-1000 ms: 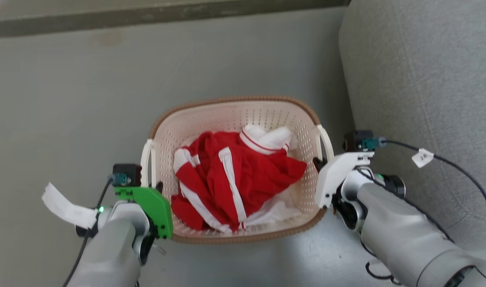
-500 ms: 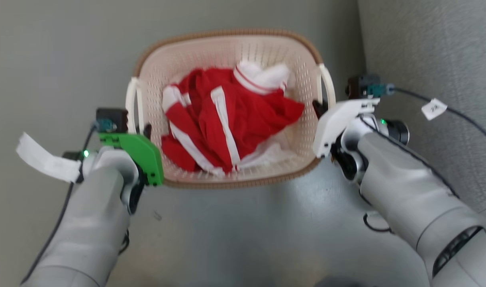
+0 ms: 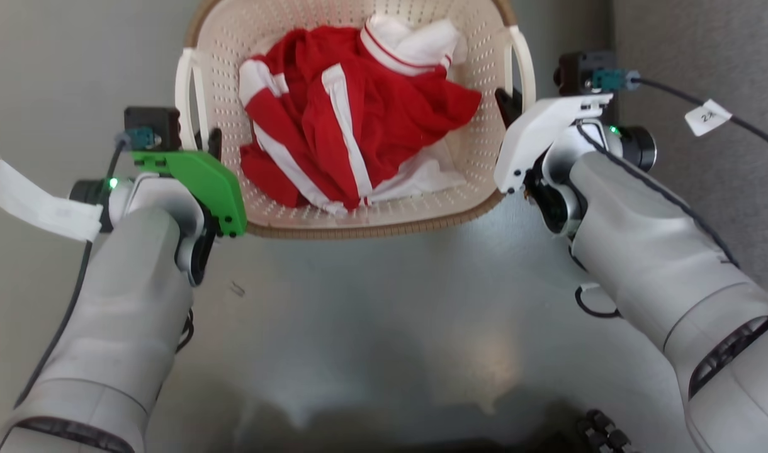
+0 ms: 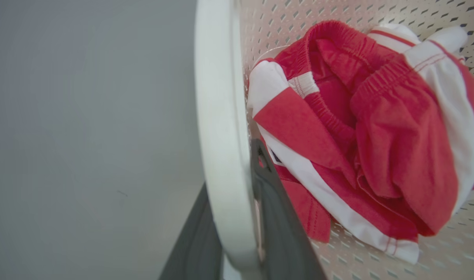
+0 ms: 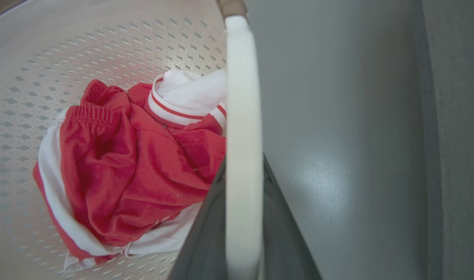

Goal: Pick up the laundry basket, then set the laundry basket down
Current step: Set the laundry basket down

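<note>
Left hand (image 3: pixel 206 136) first: its two dark fingers are closed on the basket's left loop handle (image 4: pixel 217 116), one finger on each side of the white band. Right hand (image 3: pixel 513 104) mirrors it, pinched shut on the right loop handle (image 5: pixel 241 97). Between them sits the laundry basket (image 3: pixel 371 229), at the far middle of the head view above the grey floor (image 3: pixel 384 314). A red-and-white garment (image 3: pixel 352 113) is heaped inside. I cannot tell if its base is off the floor.

Now the worries. Those handles are smooth, narrow bands, so I'd say either one could slide through the fingers. If one arm moves ahead of the other, the basket would tip and the garment could spill. On the right, the grey upholstered seat (image 3: pixel 755 201) stands near that arm, so a swing that way risks a bump.
</note>
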Tool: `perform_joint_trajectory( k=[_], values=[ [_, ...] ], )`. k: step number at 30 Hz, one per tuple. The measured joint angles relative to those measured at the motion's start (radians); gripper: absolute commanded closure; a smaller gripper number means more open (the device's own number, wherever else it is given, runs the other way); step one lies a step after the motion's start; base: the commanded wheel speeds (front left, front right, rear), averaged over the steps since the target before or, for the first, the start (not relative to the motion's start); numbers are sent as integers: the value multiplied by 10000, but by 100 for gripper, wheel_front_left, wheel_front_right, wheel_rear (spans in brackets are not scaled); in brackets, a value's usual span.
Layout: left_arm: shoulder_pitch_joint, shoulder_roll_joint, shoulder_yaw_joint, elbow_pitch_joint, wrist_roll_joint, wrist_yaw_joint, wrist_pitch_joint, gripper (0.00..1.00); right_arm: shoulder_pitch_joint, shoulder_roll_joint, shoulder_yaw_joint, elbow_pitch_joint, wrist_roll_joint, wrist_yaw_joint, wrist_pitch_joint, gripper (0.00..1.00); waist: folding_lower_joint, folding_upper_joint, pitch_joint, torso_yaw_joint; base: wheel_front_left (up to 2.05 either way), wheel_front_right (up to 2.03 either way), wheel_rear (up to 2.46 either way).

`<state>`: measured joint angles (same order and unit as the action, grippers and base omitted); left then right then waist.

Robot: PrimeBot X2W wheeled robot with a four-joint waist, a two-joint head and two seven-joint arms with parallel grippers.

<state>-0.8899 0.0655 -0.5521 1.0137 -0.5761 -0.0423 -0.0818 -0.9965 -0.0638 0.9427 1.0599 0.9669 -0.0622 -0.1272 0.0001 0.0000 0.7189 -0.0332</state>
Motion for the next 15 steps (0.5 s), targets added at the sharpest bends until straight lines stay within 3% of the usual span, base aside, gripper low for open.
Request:
perform_joint_trajectory(
  k=[15],
  values=[
    [-745,63,4,61,178,0,-441,100,-673,-27,-54,128,0,2,-420,100,0,0,1705,-13,0,0,0]
  ],
)
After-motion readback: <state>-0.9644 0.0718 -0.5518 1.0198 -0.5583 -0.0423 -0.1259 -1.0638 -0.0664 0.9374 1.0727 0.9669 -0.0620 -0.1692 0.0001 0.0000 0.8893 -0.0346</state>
